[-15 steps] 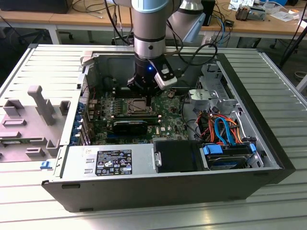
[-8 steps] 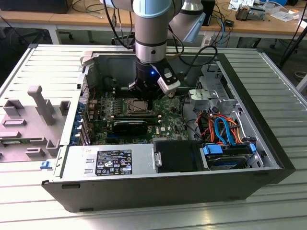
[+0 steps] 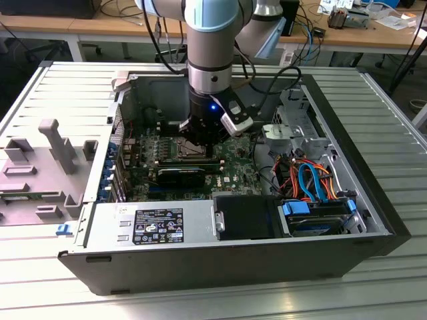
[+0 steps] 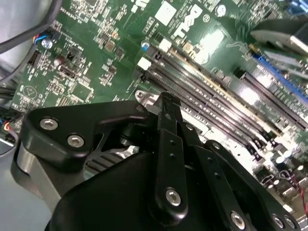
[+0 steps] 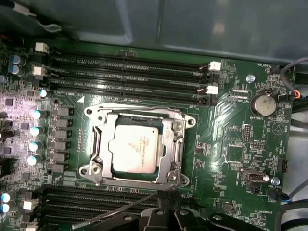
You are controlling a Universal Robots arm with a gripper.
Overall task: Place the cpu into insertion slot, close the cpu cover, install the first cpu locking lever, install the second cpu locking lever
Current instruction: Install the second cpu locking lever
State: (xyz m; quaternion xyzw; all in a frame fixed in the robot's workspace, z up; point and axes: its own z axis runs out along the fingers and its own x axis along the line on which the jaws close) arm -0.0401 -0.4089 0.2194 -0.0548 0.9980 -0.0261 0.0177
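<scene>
Exterior view, going L to R, all placed against the insertion slot (image 5: 109,126). Well off to the exterior view's left of it, outside the PC case (image 3: 373,200), a grey fixture (image 3: 57,143) sits on the ribbed surface (image 3: 400,120). The pwr supply (image 3: 153,223) lies on the near side of the slot, inside the case. The arm comes straight down over the slot, with the tool (image 3: 200,143) right at it. To the exterior view's right of the slot, well apart, are the drive bay and its orange/blue cables (image 3: 310,180).

In the first wrist view the cpu (image 5: 136,149) lies flat in the slot, silver top up, looking square to the rim. The cpu cover (image 5: 179,144) looks down around it, its frame bordering the chip on all sides. So steps 1–2 seem done, imo. A thin lever rod (image 5: 115,211) runs at a slant just beside the slot and doesn't look hooked, so the lever step appears to be in hand. The tool (image 5: 166,207) is at that same edge of the slot, close to the rod's end. Memory slots (image 5: 130,72) flank the slot on the opposite side; the coin battery (image 5: 263,103) is well apart.

The tool is fully shut, but can't tell whether it has hold of anything.

To do it well: push the rod down and sideways under its catch, keep the force off the cover frame, and keep the cover flat.
</scene>
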